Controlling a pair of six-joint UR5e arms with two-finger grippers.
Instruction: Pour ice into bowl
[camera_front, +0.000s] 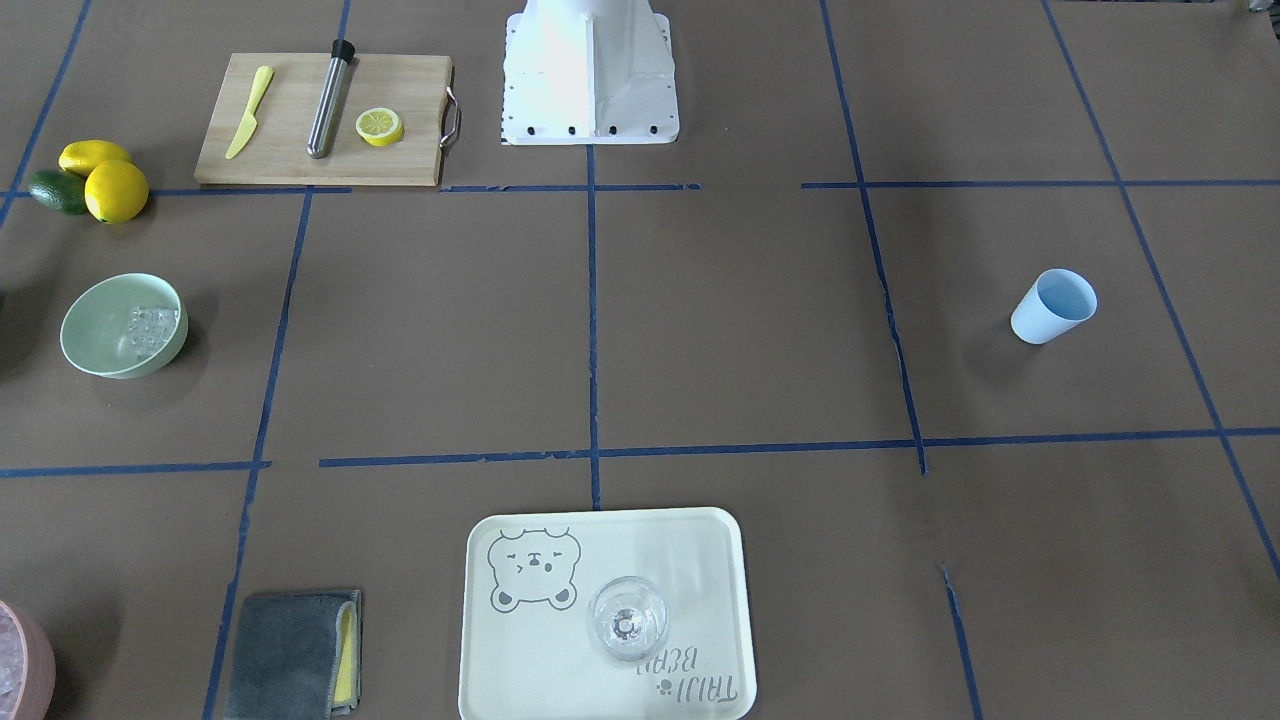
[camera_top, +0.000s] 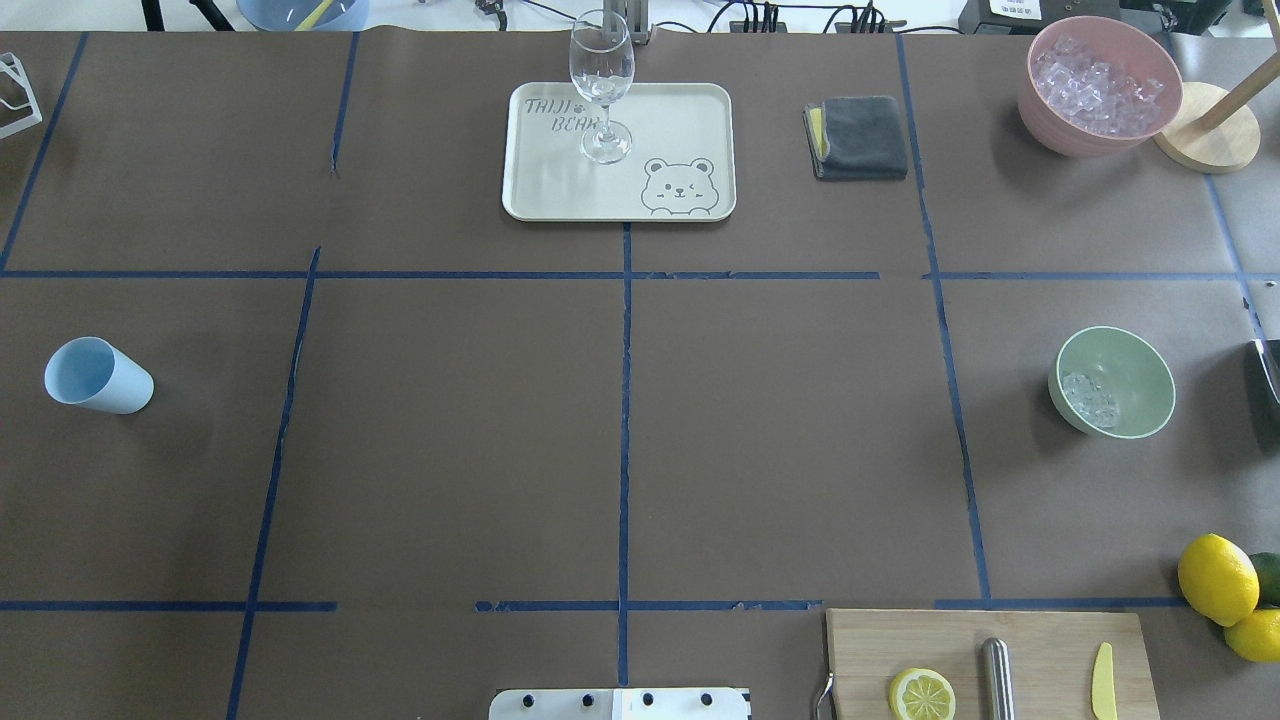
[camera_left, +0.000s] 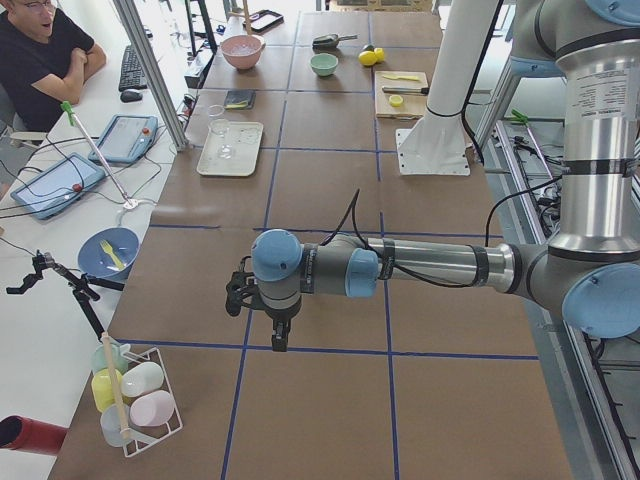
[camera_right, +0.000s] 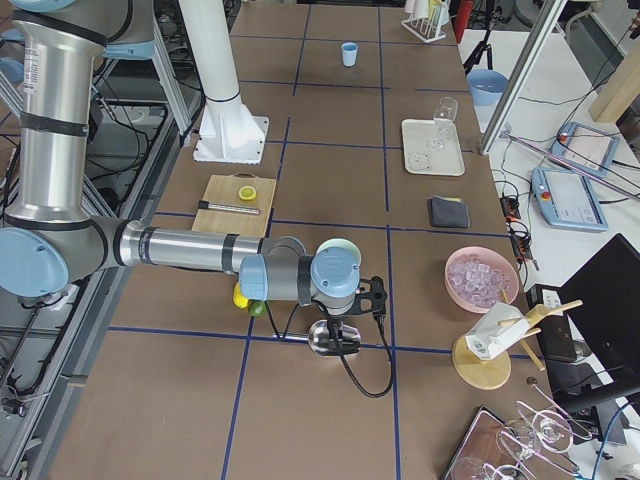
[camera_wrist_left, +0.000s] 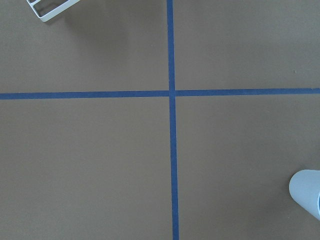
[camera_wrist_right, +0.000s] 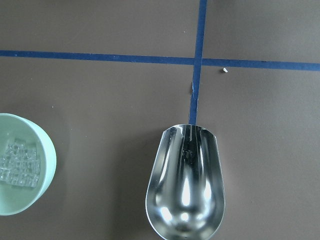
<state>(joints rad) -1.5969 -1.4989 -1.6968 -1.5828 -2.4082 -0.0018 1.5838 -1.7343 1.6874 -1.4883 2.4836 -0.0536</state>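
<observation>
The round pale mint-green bowl sits upright on the brown paper-covered table, on the robot's right side. The small clear ice cubes lie in a cluster inside it, against one wall. The light blue plastic cup stands well apart, on the far left side of the table.

The left gripper hangs over bare table near the cup; only the side view shows it, so I cannot tell whether its jaws are spread or pressed together. The right gripper hangs above a shiny metal scoop just beside the bowl — its jaws cannot be judged either.
</observation>
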